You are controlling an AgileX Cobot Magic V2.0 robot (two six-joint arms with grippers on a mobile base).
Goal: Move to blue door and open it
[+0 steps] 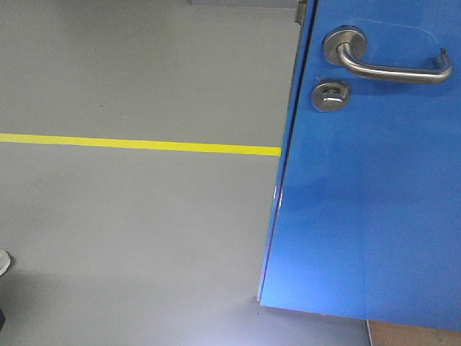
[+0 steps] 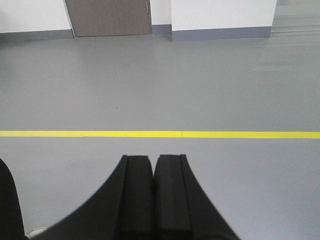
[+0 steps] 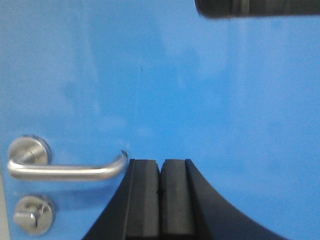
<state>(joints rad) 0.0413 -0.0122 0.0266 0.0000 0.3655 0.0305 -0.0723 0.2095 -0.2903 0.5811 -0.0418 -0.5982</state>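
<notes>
On the left of the front view I see grey floor (image 1: 130, 238) with a yellow line (image 1: 137, 144) across it. My left gripper (image 2: 153, 170) looks at this same floor; its jaws are pressed together and it holds nothing.

The blue door (image 1: 374, 202) fills the right part of the front view, from about 12 o'clock down to 5 o'clock. I judge it is a stiff, heavy panel that will not bend, and its glossy face is slippery, so pushing on the flat surface gives little grip. The place to take hold is the lever handle (image 1: 392, 66) at about 1 o'clock, best near its free end, where pressing down needs the least force. The metal is smooth and round, so I think a gripper can slide off if it closes only lightly. Under the handle sits the thumb-turn lock (image 1: 330, 95).

In the right wrist view the right gripper (image 3: 160, 172) is closed and empty, just beside the free end of the lever, at about 3 o'clock from it. I cannot tell if it touches the door.

The hinges and top of the door are cut off. A dark blurred shape (image 3: 255, 7) at 1 o'clock in the right wrist view I cannot identify. Whether the lock is engaged I cannot tell.
</notes>
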